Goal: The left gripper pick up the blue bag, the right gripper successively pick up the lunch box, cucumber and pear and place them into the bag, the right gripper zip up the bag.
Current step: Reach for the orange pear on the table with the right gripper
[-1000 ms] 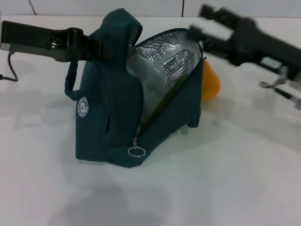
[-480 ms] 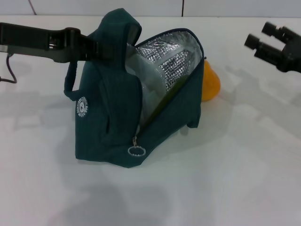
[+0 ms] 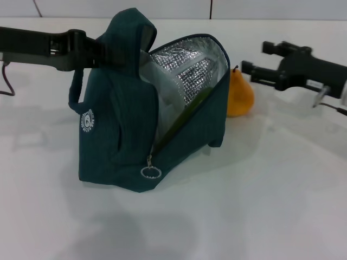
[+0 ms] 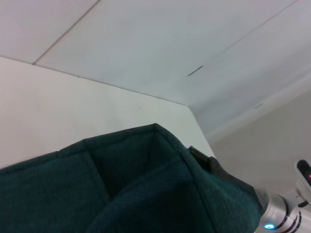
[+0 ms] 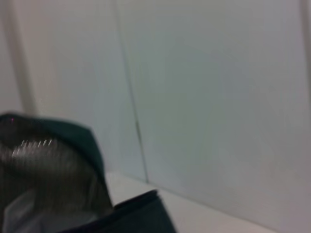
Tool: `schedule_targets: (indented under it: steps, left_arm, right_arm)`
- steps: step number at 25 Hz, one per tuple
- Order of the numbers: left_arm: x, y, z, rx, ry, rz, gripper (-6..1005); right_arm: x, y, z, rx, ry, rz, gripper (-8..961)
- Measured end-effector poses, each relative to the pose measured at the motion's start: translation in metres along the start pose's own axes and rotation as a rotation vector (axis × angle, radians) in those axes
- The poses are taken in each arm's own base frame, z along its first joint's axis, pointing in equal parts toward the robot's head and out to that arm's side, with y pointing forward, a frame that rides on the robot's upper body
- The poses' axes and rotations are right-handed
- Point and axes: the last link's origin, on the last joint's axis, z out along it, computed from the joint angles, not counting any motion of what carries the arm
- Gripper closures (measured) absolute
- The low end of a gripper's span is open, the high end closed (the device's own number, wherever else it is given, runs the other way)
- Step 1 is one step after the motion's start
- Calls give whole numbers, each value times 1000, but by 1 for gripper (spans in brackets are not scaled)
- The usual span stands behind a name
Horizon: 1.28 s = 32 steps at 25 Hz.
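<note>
White table [image 3: 260,206], foil-lined fabric bag [image 3: 119,135]

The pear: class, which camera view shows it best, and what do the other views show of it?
The head view. There the pear stands on the table behind the blue bag, orange, stem up, partly hidden by the bag's edge. The left wrist view shows bag fabric and wall; the right wrist view shows bag and wall. Neither shows the pear.

the blue bag [image 3: 119,135] hides the lower left of the pear [image 3: 240,96] and most of the lunch box [image 3: 162,89]; only a green sliver of cucumber [image 3: 187,112] shows; the left gripper [image 3: 108,49] has fingertips buried in fabric
</note>
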Motion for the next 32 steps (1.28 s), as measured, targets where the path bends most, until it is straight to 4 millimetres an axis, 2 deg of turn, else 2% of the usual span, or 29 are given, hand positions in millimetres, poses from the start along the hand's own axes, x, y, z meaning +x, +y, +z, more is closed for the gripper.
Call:
schedule_targets:
  steps: [6, 15, 26, 29, 32]
  left_arm:
    - [1, 1, 2, -3, 0, 5, 950]
    - [3, 4, 3, -16, 6, 10, 949]
    - [7, 7, 4, -31, 12, 17, 950]
    - [8, 9, 5, -32, 11, 21, 950]
    - [10, 10, 6, -34, 11, 26, 950]
  right_arm:
    - [0, 4, 21, 2, 73, -68, 190]
    - [-1, 3, 27, 9, 88, -80, 194]
    - [6, 8, 29, -2, 114, -91, 278]
    - [6, 8, 29, 0, 115, -100, 462]
    - [5, 8, 30, 1, 113, -105, 599]
